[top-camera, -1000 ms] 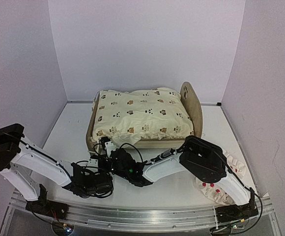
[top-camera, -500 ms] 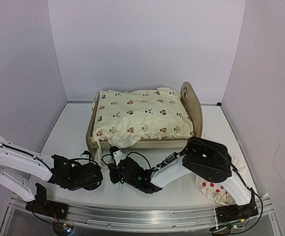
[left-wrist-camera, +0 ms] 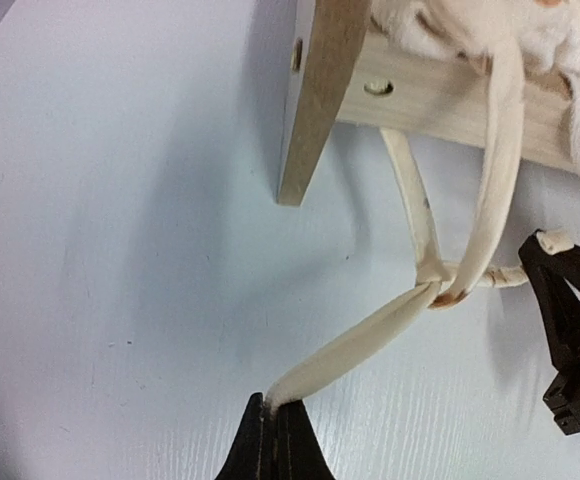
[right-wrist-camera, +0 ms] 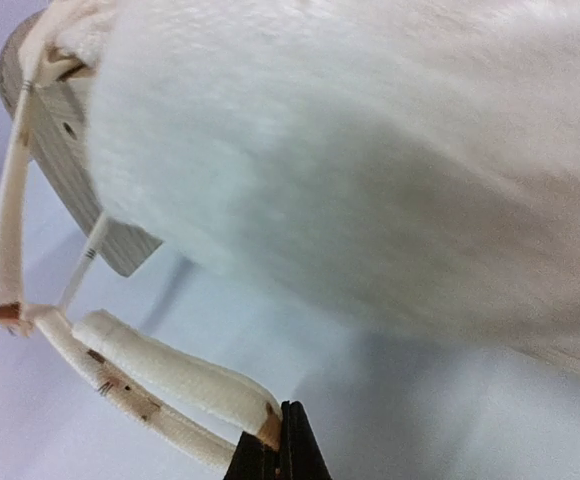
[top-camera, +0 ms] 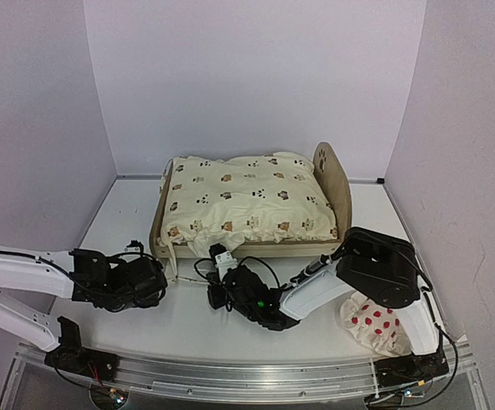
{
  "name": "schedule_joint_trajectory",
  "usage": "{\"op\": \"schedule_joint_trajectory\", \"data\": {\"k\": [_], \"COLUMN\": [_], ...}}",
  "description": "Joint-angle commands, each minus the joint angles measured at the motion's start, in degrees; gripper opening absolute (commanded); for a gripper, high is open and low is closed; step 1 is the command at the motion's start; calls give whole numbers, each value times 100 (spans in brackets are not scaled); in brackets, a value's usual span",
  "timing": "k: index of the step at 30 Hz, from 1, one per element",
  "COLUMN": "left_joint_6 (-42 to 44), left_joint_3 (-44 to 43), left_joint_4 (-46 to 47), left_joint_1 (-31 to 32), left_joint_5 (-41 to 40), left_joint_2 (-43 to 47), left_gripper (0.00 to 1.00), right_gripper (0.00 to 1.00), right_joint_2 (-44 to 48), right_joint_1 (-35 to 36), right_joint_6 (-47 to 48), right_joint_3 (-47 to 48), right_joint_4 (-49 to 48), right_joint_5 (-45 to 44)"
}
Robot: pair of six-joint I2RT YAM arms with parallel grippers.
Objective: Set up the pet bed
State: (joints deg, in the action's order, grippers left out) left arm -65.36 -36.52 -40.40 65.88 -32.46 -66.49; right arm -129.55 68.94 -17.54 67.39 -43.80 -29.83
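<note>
The pet bed (top-camera: 273,249) is sitting in the middle of the top view, toward the back of the bench (top-camera: 119,222), with its paw-print end board (top-camera: 333,184) standing at the right. The cushion (top-camera: 247,201) is lying on the frame and covering the base, a little rumpled along its lower edge, so that part of the job is looking done.

The step in hand seems to be the tying at the frame's lower left corner. In the left wrist view, the left pincer (left-wrist-camera: 273,420) is pinching the end of a cream tie strap (left-wrist-camera: 360,340), jaws closed flat on it. The strap is running up and to the right to a knot (left-wrist-camera: 440,290) where it is meeting other straps hanging from the cushion beside the frame's leg (left-wrist-camera: 315,100). The right pincer (right-wrist-camera: 275,450) is clamping the tip of a second strap (right-wrist-camera: 160,375) in the same way.

The knot is hanging loose, off the wood, so drawing it snug is probably what is left here. Whether the other corners are tied I cannot tell. The red-dotted pillow (top-camera: 375,325) is lying at the lower right of the top view, well apart from the bed and not yet placed.
</note>
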Motion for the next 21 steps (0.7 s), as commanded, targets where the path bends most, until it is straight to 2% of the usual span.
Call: {"op": "schedule_joint_trajectory", "data": {"k": [1, 9, 16, 21], "left_joint_6": [450, 1664, 2383, 2456], "left_joint_3": [-560, -1158, -1827, -1801], "left_joint_4": [-534, -176, -172, -120], "left_joint_1": [-304, -1431, -2388, -2862], "left_joint_5": [-506, -655, -996, -824], "left_joint_2": [125, 58, -144, -264], "left_gripper": [0, 0, 0, 0], "right_gripper": [0, 0, 0, 0], "right_joint_2": [417, 554, 487, 493], "right_joint_1": [-144, -328, -392, -466], "right_joint_6": [89, -4, -159, -208], "right_joint_3": [-417, -833, -888, -974], "right_joint_4": [-295, -568, -692, -753], "right_joint_5": [-465, -468, -287, -347]}}
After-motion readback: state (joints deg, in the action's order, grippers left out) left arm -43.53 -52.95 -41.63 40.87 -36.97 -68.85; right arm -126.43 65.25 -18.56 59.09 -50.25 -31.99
